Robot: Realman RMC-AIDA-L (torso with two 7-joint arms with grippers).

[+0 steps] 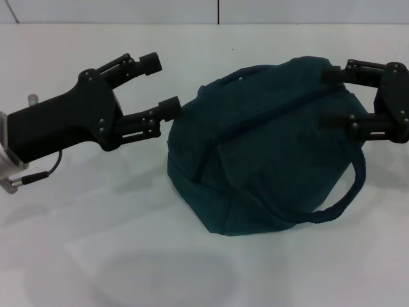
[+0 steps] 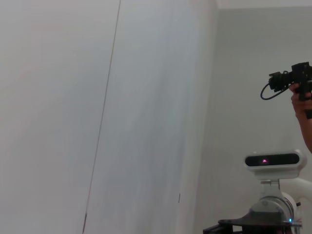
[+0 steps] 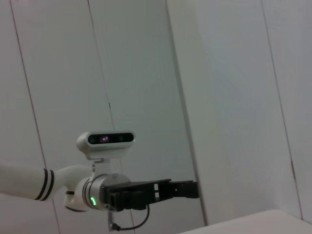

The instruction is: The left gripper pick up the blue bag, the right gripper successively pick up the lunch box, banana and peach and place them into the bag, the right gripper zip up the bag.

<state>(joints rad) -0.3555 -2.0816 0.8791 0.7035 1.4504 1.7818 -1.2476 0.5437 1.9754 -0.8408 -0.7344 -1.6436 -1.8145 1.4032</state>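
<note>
Teal fabric: your blue bag sits mid-table, a touch toward 3 o'clock, lying as a rounded lump with the zipper seam running diagonally across its top.
Bag handles: one loop handle hangs out at the bag's 4 o'clock; the other lies flat along the top, near 11 o'clock.
Left gripper: at 9 o'clock of the bag, fingers spread apart, holding nothing; lower fingertip just beside the bag's edge, contact unclear.
Right gripper: at 2 o'clock of the bag, fingers spread, tips above the fabric top, nothing clamped that you can see.
Table: white, bare surface under the bag.
Left wrist view: wall, the robot's right wrist camera and gripper, and a person's hand holding a small camera.
Right wrist view: your left gripper seen side-on, green light at the wrist.
</note>
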